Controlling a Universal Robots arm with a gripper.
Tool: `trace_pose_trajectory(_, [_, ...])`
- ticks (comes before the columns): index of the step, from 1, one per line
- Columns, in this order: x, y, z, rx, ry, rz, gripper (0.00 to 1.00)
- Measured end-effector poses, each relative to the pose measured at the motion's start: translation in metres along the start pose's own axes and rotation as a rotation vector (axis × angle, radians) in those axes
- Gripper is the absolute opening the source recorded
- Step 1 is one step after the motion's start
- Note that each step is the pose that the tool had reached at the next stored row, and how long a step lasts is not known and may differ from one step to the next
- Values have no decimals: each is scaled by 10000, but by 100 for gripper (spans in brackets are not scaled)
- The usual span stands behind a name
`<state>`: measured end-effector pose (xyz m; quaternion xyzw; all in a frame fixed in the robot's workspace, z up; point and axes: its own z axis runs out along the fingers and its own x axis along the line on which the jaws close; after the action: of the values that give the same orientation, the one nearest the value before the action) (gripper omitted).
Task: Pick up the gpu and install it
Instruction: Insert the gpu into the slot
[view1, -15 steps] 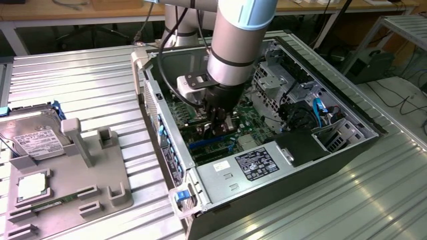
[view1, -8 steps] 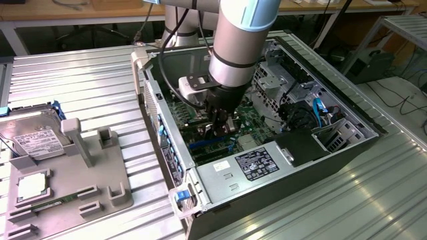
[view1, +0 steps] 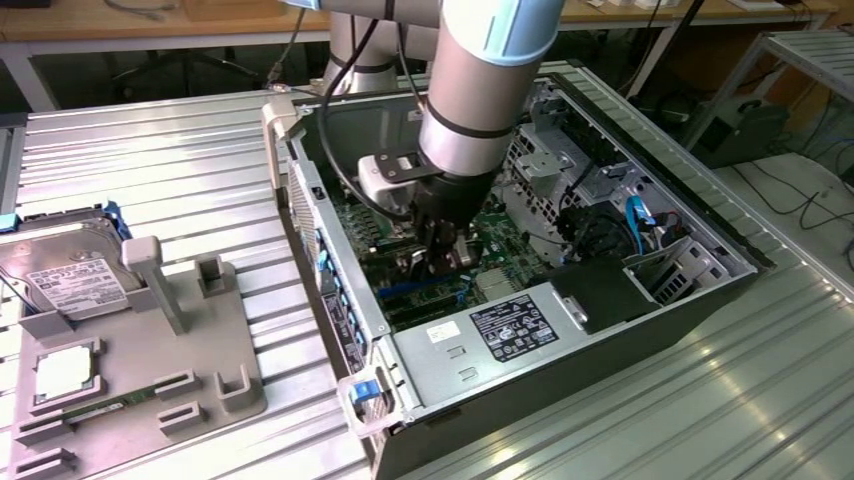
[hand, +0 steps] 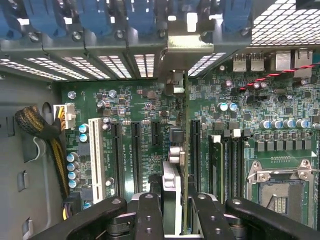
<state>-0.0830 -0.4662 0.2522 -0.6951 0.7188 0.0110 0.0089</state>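
Edge-on gpu (hand: 171, 195) between black fingers (hand: 149, 215), among the slots (hand: 116, 157) of the green motherboard (hand: 145, 107).

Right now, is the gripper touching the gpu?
Touching. In the wrist view the gripper has a finger pressed against each face of the gpu, which is seen edge-on over the motherboard.

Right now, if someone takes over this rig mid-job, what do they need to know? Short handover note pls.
Gripper: shut on the graphics card.
Card: inside the open computer case, standing on edge over the motherboard slots, with its metal bracket at the rear slot openings.
Done: card picked up and carried into the case.
Left: card not released. Cannot tell whether it is fully seated in a slot.
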Motion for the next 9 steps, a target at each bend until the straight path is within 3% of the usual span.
trace_pose_trajectory(9, [-1,41,4,2,-2,32,28])
